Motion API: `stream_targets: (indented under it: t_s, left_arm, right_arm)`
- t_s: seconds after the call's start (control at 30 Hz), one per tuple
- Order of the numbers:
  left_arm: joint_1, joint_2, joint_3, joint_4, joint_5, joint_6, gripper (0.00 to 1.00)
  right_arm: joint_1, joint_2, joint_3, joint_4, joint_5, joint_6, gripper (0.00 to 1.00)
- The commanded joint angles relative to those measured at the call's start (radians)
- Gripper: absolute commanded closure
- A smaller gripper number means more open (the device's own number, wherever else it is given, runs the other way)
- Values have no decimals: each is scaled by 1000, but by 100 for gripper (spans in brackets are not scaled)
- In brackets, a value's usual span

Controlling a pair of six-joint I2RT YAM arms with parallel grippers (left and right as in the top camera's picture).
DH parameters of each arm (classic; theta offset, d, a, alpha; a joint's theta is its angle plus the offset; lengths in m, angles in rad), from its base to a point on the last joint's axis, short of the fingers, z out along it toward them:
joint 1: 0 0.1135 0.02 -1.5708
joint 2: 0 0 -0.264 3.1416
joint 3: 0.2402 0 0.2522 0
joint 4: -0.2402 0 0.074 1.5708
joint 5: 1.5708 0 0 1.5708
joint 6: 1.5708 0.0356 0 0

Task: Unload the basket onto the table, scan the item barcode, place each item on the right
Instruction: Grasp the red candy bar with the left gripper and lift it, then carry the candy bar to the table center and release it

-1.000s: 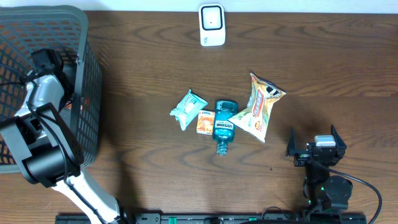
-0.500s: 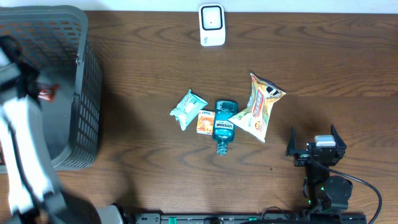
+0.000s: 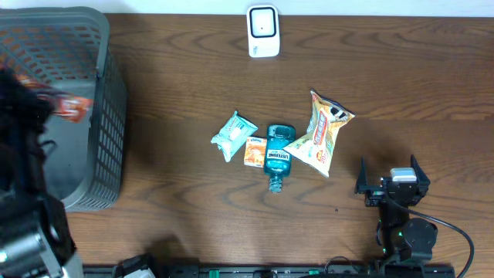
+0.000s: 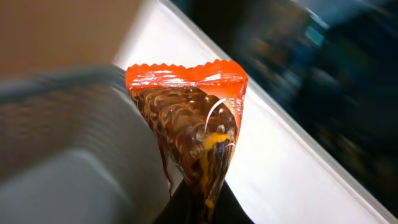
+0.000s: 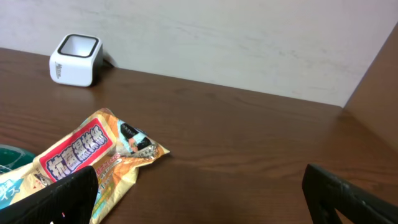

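Left arm (image 3: 23, 193) is a dark blur, cut by the overhead's left edge. Left gripper (image 4: 198, 214) barely shows under the packet (image 4: 196, 143); basket (image 4: 62, 143) is smeared. Chip bag (image 5: 81, 162) runs off frame at lower left

On my overhead feed I see a grey mesh basket (image 3: 112, 131) at the upper left of the dark wooden table (image 3: 185, 85). At centre frame a teal packet (image 3: 233, 133), a small orange box (image 3: 255, 151) and a blue mouthwash bottle (image 3: 277, 160) lie side by side, the bottle's cap pointing toward the bottom edge. A yellow snack bag (image 3: 320, 133) overlaps the bottle's right shoulder.
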Motion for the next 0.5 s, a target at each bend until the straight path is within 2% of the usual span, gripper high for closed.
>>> stream_targets:
  t_s: [0.0, 0.47]
  left_arm:
    - [-58, 20, 7, -29, 167, -20, 93]
    - [-362, 134, -7, -209, 174, -20, 93]
  right_arm:
    - [8, -1, -1, -3, -2, -7, 1]
    - [8, -1, -1, -3, -2, -7, 1]
